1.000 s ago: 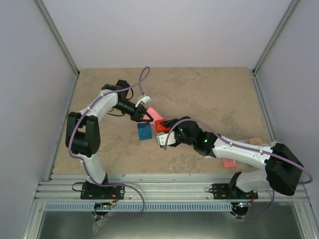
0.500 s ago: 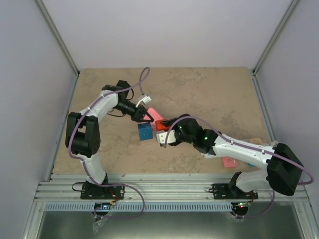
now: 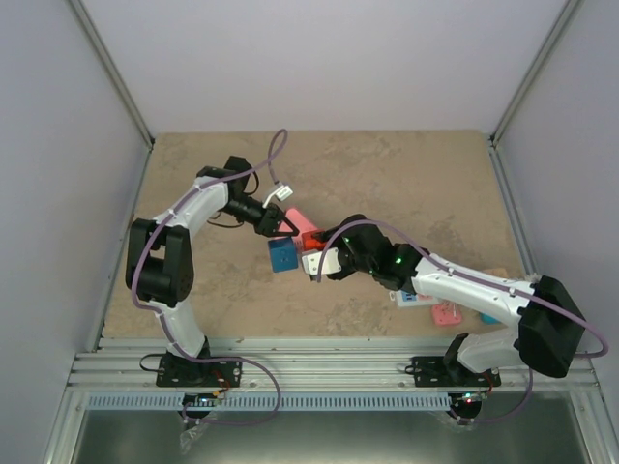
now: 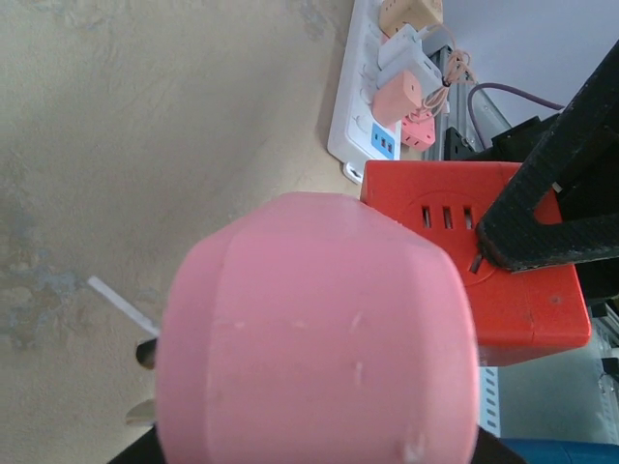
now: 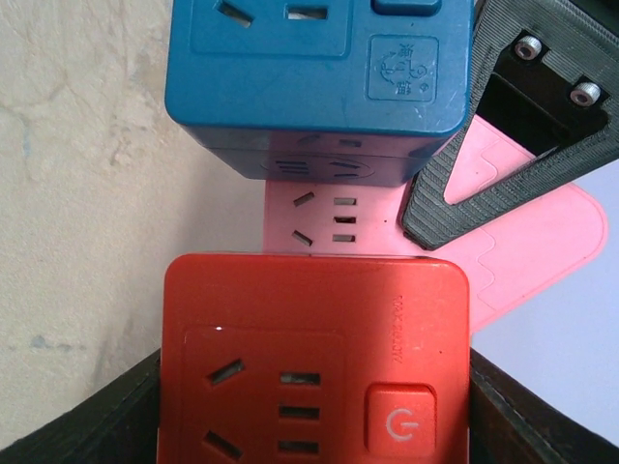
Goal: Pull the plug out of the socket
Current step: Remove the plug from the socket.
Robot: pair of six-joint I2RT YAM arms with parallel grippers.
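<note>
The socket [image 4: 360, 116], a long white power strip, lies on the table with several pastel plugs [image 4: 397, 95] in it. In the top view it is mostly hidden under my right forearm [image 3: 411, 299]. My left gripper [image 3: 283, 226] is shut on a pink block [image 4: 319, 338] that fills the left wrist view and hides its fingers. A blue cube adapter [image 5: 319, 77] and a red cube adapter [image 5: 314, 367] sit against the pink block [image 5: 329, 217]. My right gripper [image 5: 314, 406] is shut on the red cube adapter [image 3: 311, 242], one finger on each side.
A pink object [image 3: 446, 314] lies beside the strip near the right arm's base. A small white connector [image 3: 281, 194] hangs at the left arm's purple cable. Grey walls enclose the table on three sides, with a metal rail [image 3: 329, 372] at the near edge.
My right wrist and forearm have risen slightly, with the gripper still on the red cube. The left arm, the pink block and the blue cube have hardly moved.
</note>
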